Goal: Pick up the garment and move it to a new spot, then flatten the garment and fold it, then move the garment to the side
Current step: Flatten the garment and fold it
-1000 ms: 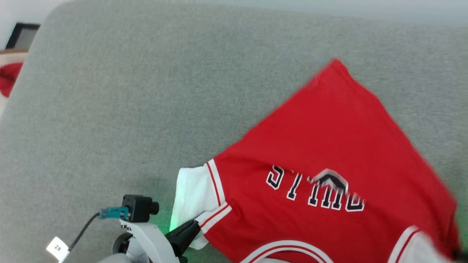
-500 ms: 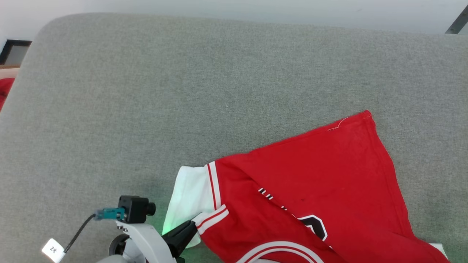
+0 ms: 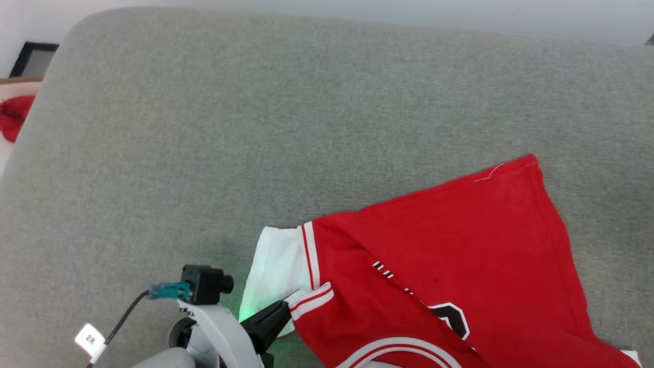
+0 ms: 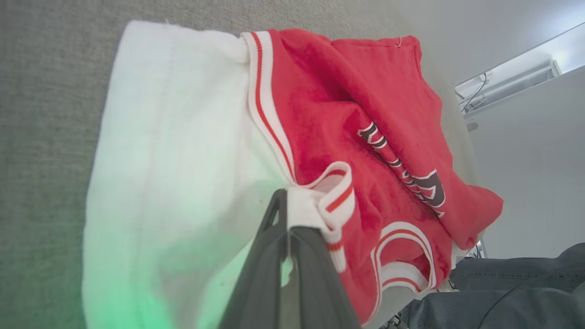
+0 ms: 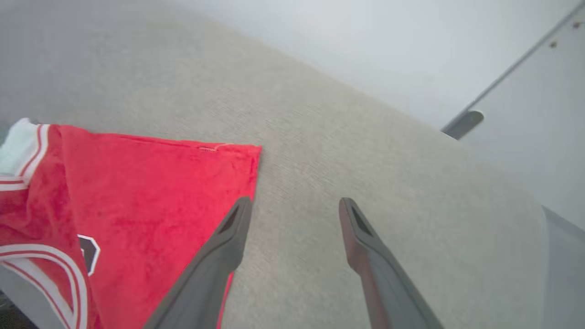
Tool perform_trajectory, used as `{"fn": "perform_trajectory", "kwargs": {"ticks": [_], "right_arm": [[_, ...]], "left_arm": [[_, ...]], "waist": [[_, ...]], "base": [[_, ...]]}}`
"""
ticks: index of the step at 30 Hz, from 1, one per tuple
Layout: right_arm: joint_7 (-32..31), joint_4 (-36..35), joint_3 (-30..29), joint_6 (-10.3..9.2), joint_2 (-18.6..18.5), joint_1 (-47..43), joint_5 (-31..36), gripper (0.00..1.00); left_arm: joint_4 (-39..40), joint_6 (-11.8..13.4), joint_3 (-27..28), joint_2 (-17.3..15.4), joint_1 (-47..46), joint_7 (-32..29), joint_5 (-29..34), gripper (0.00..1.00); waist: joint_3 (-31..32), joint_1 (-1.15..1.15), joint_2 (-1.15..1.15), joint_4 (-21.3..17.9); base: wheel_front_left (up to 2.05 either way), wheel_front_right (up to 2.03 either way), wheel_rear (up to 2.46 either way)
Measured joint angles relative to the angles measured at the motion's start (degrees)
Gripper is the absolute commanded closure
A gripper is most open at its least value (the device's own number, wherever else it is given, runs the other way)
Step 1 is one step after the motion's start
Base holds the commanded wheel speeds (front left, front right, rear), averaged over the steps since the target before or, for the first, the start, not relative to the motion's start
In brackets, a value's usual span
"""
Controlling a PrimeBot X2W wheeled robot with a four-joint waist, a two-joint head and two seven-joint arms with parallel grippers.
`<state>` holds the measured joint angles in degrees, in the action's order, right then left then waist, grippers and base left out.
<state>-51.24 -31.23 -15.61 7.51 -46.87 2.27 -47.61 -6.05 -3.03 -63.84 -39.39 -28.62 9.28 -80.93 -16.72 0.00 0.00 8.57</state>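
**Location.** The garment point(image 3: 460, 255) lies on the near right part of the grey padded surface point(image 3: 230, 128). It is doubled over itself, and a diagonal fold covers half of the lettering. The white sleeve point(image 3: 278, 266) points left. One hem corner point(image 3: 531, 161) points far right.

**Handling.** The cloth appears light, soft and limp, with no stiffness of its own. If lifted at one point, it probably sags and bunches. The textured surface likely grips it, so dragging may wrinkle it. The firmest places to hold are the doubled edges: the striped trim point(image 4: 340, 196), the collar band and the hem corners. Two holds well apart suit flattening.

**Tool state.**
- The left gripper point(image 4: 288, 214) is closed on the striped trim at the sleeve seam, at the garment's near left edge.
- The right gripper point(image 5: 295, 205) has its jaws wide apart and holds nothing. It hangs over bare surface just beside the far hem corner.

**Surroundings.**
- A red cloth item point(image 3: 15, 115) and a dark frame point(image 3: 33, 59) lie beyond the far left edge, well apart from the work.
- A person's legs point(image 4: 512, 288) show at the near side.
- The main hindrance is the garment's own fold.
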Motion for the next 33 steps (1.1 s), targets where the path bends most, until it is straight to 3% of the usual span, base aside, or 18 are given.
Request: {"fn": "perform_trajectory", "kwargs": {"ticks": [5, 13, 21, 22, 24, 29, 33], "right_arm": [[4.7, 9.0, 16.0, 0.01, 0.6, 13.8, 2.8, 0.00], [4.3, 27.5, 36.4, 0.01, 2.3, 28.0, 5.7, 0.00], [7.0, 38.2, 46.1, 0.00, 0.9, 34.9, 6.3, 0.00], [7.5, 38.7, 46.9, 0.00, 0.8, 35.6, 5.9, 0.16], [8.4, 39.9, 48.1, 0.00, 0.8, 36.8, 5.1, 1.00], [13.1, 42.5, 50.2, 0.00, 1.9, 38.6, 3.2, 1.00], [19.9, 46.1, 47.0, 0.01, 3.8, 39.4, 1.5, 1.00]], "left_arm": [[-0.9, -0.6, -0.4, 1.6, -1.4, -0.2, 1.2, 1.00], [-2.3, -1.5, -0.3, 3.5, -3.2, -0.2, 2.0, 1.00], [-4.1, -2.6, -0.5, 6.0, -4.9, -0.1, 2.6, 1.00], [-4.3, -2.8, -0.5, 6.1, -5.0, -0.1, 2.6, 1.00], [-4.6, -3.1, -0.5, 6.3, -5.2, 0.1, 2.6, 1.00], [-5.8, -3.5, -0.4, 6.5, -5.0, 1.0, 2.5, 1.00], [-6.7, -3.5, 1.7, 4.5, -4.8, 3.1, 2.9, 1.00]], "waist": [[-1.4, 0.00, 0.00, 1.5], [-4.1, 0.00, 0.00, 3.7], [-6.2, 0.00, 0.00, 5.8], [-6.4, 0.00, 0.00, 5.9], [-6.8, 0.00, 0.00, 6.2], [-6.3, 0.00, 0.00, 6.2], [-5.1, 0.00, 0.00, 5.8]], "base": [[0.00, 0.00, 0.00], [0.00, 0.00, 0.00], [0.00, 0.00, 0.00], [0.00, 0.00, 0.00], [0.00, 0.00, 0.00], [0.00, 0.00, 0.00], [0.00, 0.00, 0.00]]}}
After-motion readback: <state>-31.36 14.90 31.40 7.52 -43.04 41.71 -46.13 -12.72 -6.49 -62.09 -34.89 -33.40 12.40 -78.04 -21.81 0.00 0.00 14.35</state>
